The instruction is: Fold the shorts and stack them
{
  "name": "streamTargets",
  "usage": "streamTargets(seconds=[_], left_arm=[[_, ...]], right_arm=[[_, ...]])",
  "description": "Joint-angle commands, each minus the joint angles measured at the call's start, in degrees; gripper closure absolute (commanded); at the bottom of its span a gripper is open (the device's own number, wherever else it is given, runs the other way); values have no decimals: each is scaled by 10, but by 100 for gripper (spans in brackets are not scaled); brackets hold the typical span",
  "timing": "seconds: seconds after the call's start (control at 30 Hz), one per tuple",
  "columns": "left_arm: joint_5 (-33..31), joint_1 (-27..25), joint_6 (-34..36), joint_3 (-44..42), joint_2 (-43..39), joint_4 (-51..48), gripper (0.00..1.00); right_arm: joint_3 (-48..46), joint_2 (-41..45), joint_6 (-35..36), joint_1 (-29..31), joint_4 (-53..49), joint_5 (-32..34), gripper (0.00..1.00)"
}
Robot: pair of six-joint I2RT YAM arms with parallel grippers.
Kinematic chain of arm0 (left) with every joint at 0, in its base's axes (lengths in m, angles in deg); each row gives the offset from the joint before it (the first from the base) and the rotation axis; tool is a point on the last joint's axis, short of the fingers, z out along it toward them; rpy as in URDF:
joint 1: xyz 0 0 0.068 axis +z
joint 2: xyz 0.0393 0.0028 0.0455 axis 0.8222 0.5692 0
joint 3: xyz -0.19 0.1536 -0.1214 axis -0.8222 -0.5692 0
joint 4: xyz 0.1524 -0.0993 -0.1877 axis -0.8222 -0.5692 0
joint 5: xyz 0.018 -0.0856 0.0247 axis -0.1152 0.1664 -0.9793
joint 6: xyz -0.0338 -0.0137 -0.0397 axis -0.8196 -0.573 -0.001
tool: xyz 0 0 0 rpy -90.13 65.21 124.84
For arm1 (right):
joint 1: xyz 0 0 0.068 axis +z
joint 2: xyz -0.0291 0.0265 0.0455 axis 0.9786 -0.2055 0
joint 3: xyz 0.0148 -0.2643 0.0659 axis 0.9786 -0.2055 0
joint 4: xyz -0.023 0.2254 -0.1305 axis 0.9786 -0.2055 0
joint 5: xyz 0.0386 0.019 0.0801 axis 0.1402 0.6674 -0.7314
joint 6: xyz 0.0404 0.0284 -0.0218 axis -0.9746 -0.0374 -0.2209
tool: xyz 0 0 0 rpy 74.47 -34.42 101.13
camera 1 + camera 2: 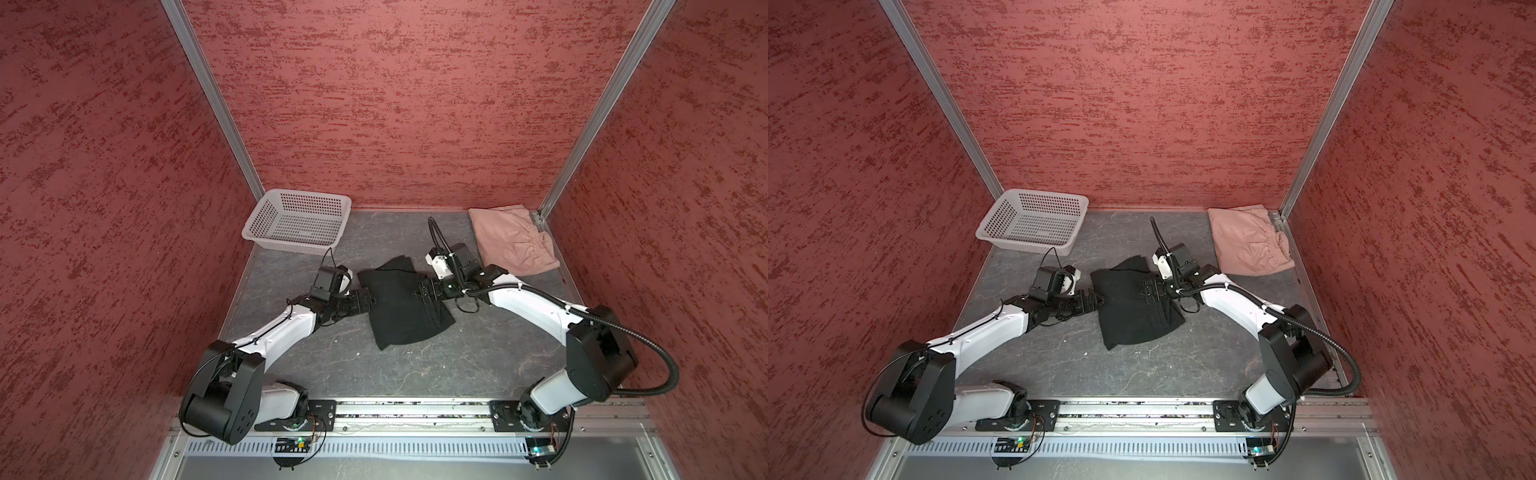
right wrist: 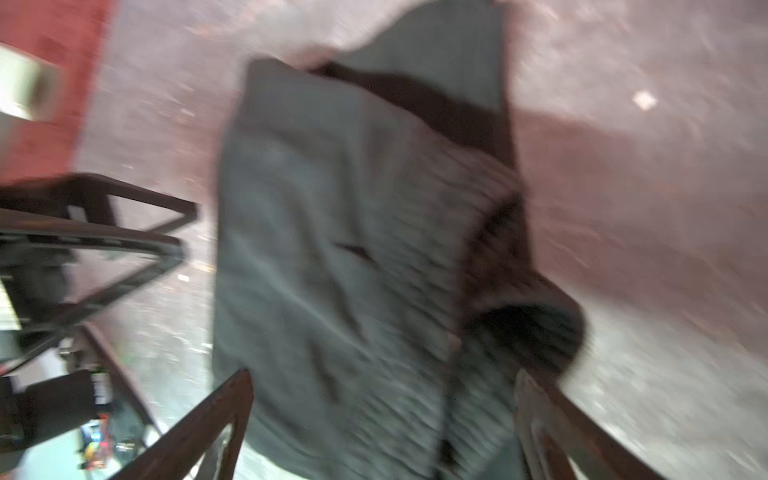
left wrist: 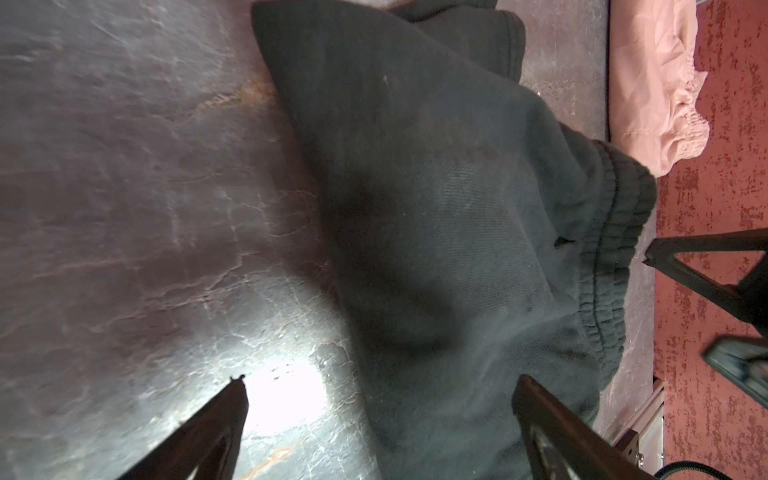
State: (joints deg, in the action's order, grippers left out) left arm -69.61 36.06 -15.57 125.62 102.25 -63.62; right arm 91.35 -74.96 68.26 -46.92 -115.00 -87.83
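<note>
The black shorts (image 1: 399,309) lie mid-worktop (image 1: 457,361) between my two arms. They are in a rough fold, a lumpy wedge with the gathered waistband on the side nearer the right arm and one corner poking toward the back wall.

The left tool (image 1: 369,300) sits low at the left edge of the black shorts with its jaws spread. Its wrist view shows cloth lying between and under the fingers, with nothing pinched. The right tool (image 1: 419,291) hangs over the waistband side. Its wrist view is blurred, but the two fingers stand wide apart with cloth between them, so I read it as spread and gripping nothing.

I judge the two tools are at opposite edges because soft cloth like this sags if it is lifted from one point. Two grips would keep the fold flat.

The pink shorts (image 1: 513,243) are folded in the back right corner against the wall, well apart from the black pair. I take them as the base of the stack, parked there to leave the centre free for folding. The basket (image 1: 286,246) sits back left, out of the arms' way.

The black pair looks only half tidy to me. It probably needs squaring up or another fold before I carry it over onto the pink pair.
</note>
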Motion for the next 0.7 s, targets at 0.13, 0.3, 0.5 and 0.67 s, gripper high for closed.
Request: streamTargets(seconds=[0.13, 0.3, 0.5, 0.67], left_arm=[[7, -13, 3, -2, 20, 37, 1], [6, -22, 1, -3, 27, 43, 0], [9, -24, -1, -6, 39, 55, 1], [10, -28, -3, -5, 48, 66, 1]], right_arm=[[-41, -32, 50, -36, 50, -67, 1], [-29, -80, 61, -56, 81, -107, 1], [4, -145, 100, -65, 88, -144, 1], [17, -179, 119, -79, 78, -130, 1]])
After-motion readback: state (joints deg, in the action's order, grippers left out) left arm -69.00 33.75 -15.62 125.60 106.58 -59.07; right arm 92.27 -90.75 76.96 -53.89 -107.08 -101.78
